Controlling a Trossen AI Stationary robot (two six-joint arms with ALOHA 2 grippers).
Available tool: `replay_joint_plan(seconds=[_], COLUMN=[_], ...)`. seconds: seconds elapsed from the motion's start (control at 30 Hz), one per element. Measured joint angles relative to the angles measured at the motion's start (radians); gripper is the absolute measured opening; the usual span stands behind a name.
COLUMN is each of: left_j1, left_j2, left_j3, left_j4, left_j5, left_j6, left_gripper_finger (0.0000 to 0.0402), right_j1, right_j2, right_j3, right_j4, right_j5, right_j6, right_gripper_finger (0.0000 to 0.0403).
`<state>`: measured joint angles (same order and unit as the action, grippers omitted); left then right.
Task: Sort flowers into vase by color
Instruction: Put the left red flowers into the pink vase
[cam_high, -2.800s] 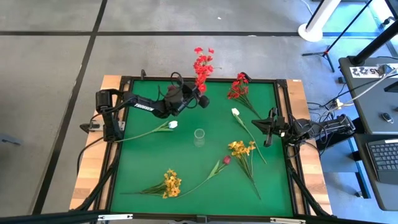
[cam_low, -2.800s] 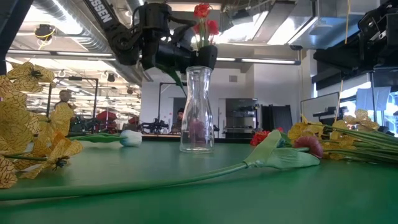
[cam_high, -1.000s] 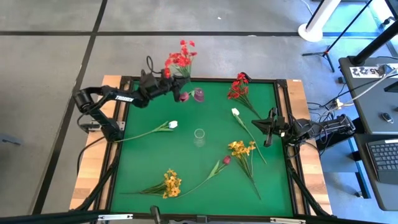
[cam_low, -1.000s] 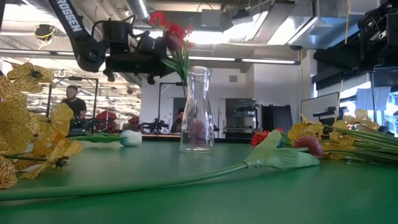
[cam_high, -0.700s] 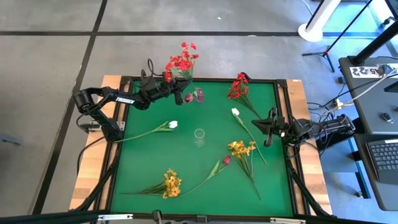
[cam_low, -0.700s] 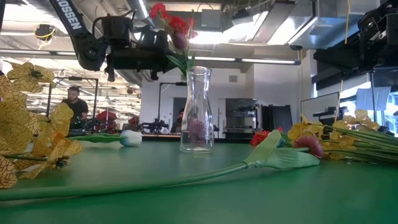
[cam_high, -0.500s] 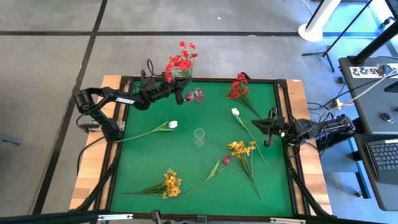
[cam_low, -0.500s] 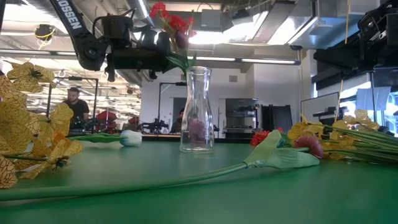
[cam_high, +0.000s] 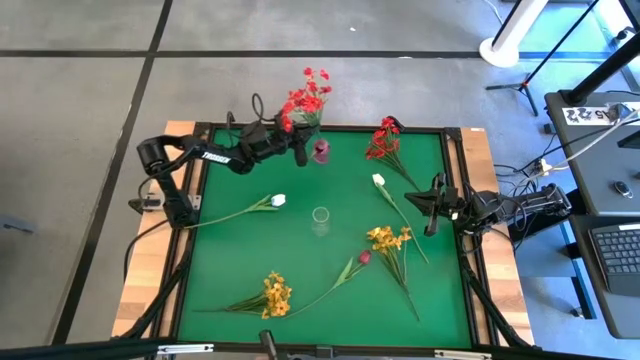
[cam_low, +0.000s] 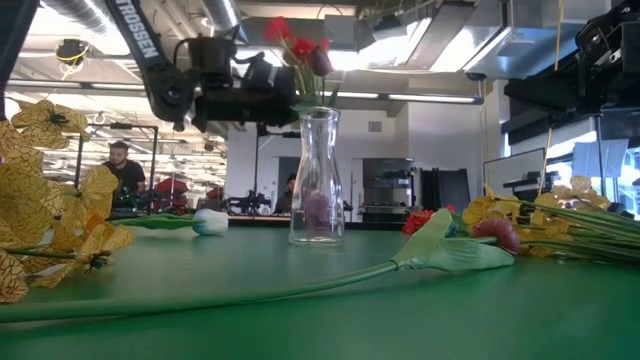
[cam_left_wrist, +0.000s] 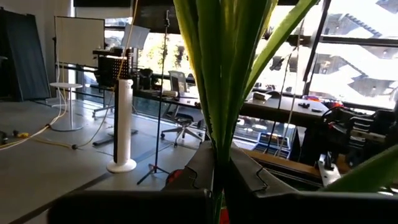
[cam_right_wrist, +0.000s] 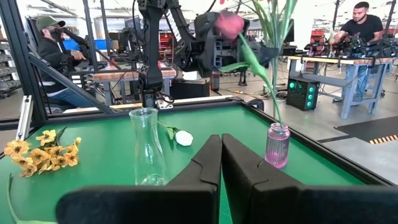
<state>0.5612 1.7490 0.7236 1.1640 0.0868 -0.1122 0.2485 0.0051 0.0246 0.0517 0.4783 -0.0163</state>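
Observation:
My left gripper is up over the table's far edge, shut on a red blossom spray that stands upright. Just to its right a small pink vase stands on the green mat with a dark magenta tulip bud leaning out of it. The clear glass vase stands mid-table. My right gripper waits shut at the right edge. White tulips, another red spray, yellow sprays and a magenta tulip lie flat. My left gripper pinches the red spray's green stalks between its two fingers, below the blossoms. The fingers come level from the table's left and lie across the stalks. The spray is upright and lifted; its stalks run down toward the pink vase's mouth, but I cannot tell whether they are inside.
The green mat has a raised dark frame around it. Bare mat lies left of the clear vase and along the near edge. People sit and stand at benches beyond the table. Cables and a stand are on the right.
My left gripper has moved only slightly along the far edge, carrying the red spray upright with it, and still sits close to the pink vase. It stays shut on the stalks. The flowers on the mat and the right arm have kept still.

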Motion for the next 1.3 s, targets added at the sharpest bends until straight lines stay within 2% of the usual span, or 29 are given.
replay_joint_plan(seconds=[0.6,1.07,1.3], left_j1=[0.004,0.008,0.008], left_j2=[0.026,-0.013,-0.015], left_j3=[0.008,0.002,0.003], left_j4=[-0.064,-0.107,-0.244], left_j5=[-0.085,-0.085,-0.086], left_j6=[0.042,0.073,0.073], left_gripper_finger=[0.0010,0.0010,0.0011], right_j1=[0.000,0.000,0.000], right_j2=[0.000,0.000,0.000], right_j3=[0.000,0.000,0.000], right_j4=[0.000,0.000,0.000], right_j5=[0.000,0.000,0.000], right_j6=[0.000,0.000,0.000], right_gripper_finger=[0.0014,0.0014,0.0014])
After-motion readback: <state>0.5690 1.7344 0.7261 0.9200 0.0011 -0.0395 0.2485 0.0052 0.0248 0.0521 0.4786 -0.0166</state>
